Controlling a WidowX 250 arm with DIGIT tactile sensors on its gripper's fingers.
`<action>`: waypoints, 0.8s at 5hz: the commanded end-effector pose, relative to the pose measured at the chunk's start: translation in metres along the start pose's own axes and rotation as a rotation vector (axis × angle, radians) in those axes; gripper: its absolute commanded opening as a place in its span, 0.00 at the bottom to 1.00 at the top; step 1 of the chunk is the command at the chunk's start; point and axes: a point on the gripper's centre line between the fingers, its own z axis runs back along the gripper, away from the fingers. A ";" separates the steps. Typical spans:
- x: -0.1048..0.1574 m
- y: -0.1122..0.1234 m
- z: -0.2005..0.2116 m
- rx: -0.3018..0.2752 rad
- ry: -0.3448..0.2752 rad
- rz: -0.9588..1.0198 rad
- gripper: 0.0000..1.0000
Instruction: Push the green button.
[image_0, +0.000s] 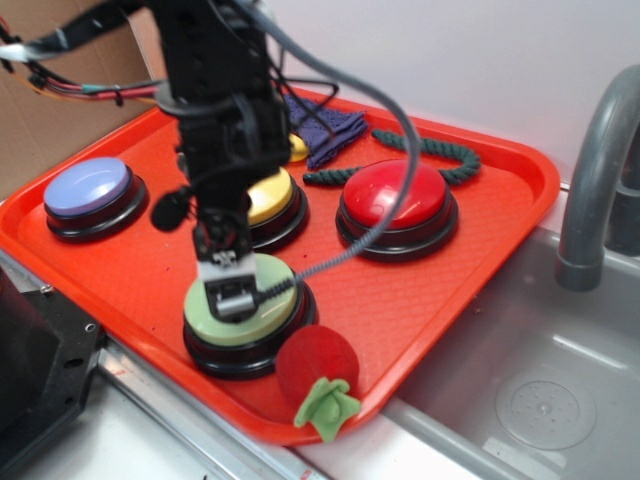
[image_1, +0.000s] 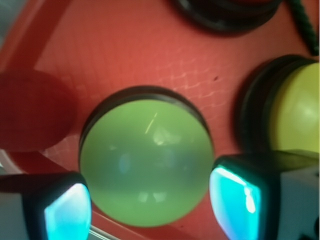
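Four dome buttons; hand (image_0: 232, 296) seemingly touching green button (image_0: 243, 312).

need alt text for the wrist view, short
Close overhead view of the green button on a red tray, with the hand's two fingertips apart at the button's lower edge. A yellow button sits at right.

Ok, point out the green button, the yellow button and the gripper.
green button (image_1: 145, 162): wrist view, middle of the dome.
yellow button (image_1: 297, 112): wrist view, visible part of the dome.
gripper (image_0: 232, 300): exterior view, between the fingertips above the green dome.
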 end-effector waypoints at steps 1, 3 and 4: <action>-0.002 -0.007 0.011 0.011 -0.116 0.026 1.00; -0.008 -0.013 -0.018 -0.075 -0.015 0.056 1.00; -0.008 -0.013 -0.018 -0.075 -0.015 0.056 1.00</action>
